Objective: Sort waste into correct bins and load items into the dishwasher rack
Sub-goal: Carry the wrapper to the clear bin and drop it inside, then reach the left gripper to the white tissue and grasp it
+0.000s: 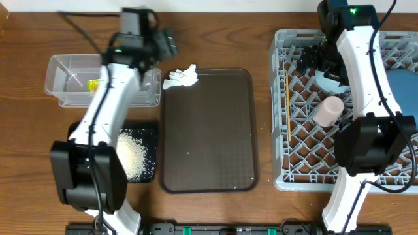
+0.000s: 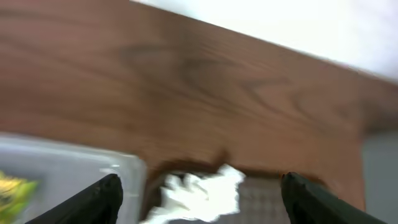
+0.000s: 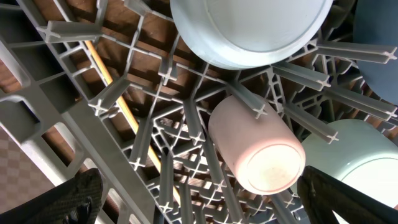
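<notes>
- while the left gripper [image 2: 200, 180] hangs over the far side of the table [image 1: 26, 130], its fingers [image 2: 102, 199] are spread wide with nothing between them.
- crumpled white tissue [image 1: 181, 77] lies below that gripper at the far-left corner of the brown serving tray [image 1: 209, 130], overlapping its rim, just beside the clear tub [image 1: 65, 81].
- yellow-green snack wrapper [image 1: 93, 84] lies inside the clear tub. the left wrist view is blurred, so its print cannot be read.
- heap of rice grains [image 1: 130, 153] sits in the black tray [image 1: 150, 130], which is nearer than the clear tub and beside the serving tray's left edge. the left arm crosses over part of it.
- right gripper [image 3: 205, 186] is over the far part of the dishwasher rack [image 1: 281, 117], its fingers parted wide, gripping nothing.
- pink cup [image 3: 258, 149] stands upside down among the rack's pegs, under the right gripper.
- light-blue bowl [image 3: 249, 31] sits in the rack beyond the cup. pale-green bowl [image 3: 354, 155] is just beside the cup on the other side.
- dark-blue dish [image 1: 403, 88] is in the rack's right portion, partly hidden by the right arm.
- thin wooden stick [image 1: 286, 104] lies in the rack along its left wall.
</notes>
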Action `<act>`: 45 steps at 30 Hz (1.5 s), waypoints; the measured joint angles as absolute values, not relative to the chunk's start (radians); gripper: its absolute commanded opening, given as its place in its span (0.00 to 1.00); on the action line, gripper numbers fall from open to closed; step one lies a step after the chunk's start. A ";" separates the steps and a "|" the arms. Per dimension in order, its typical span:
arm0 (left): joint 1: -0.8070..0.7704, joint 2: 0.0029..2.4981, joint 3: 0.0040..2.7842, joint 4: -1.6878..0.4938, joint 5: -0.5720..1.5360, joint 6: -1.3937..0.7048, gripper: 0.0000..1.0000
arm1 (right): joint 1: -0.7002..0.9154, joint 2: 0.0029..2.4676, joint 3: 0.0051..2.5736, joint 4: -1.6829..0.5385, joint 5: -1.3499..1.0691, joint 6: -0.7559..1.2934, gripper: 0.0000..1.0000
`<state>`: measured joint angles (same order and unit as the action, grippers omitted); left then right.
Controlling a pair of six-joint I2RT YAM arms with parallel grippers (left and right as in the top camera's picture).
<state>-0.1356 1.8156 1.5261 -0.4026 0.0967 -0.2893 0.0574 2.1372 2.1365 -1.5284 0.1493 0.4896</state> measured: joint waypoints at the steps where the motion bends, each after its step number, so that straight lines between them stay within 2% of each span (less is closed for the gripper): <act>1: -0.162 1.818 1.526 -0.398 0.098 -0.243 0.84 | 0.057 2.137 2.136 -1.529 0.149 0.490 0.99; 7: -0.258 1.879 1.526 -0.393 0.079 0.027 0.84 | 0.057 2.137 2.136 -1.528 0.150 0.490 0.99; 14: -0.281 1.999 1.526 -0.403 0.041 0.176 0.80 | 0.057 2.137 2.136 -1.528 0.150 0.490 0.99; 28: -0.280 2.076 1.526 -0.500 0.019 0.260 0.80 | 0.057 2.137 2.136 -1.528 0.150 0.490 0.99; 40: -0.281 2.149 1.526 -0.483 0.019 0.264 0.80 | 0.057 2.137 2.136 -1.529 0.150 0.490 0.99; 41: -0.281 2.151 1.526 -0.481 0.019 0.263 0.74 | 0.057 2.137 2.136 -1.528 0.149 0.490 0.99; 45: -0.280 2.152 1.526 -0.479 0.018 0.262 0.36 | 0.057 2.137 2.136 -1.528 0.150 0.490 0.99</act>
<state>-0.2802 2.1521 1.5261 -0.4789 0.0177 0.2619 0.0574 2.1372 2.1365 -1.5284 0.1497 0.4896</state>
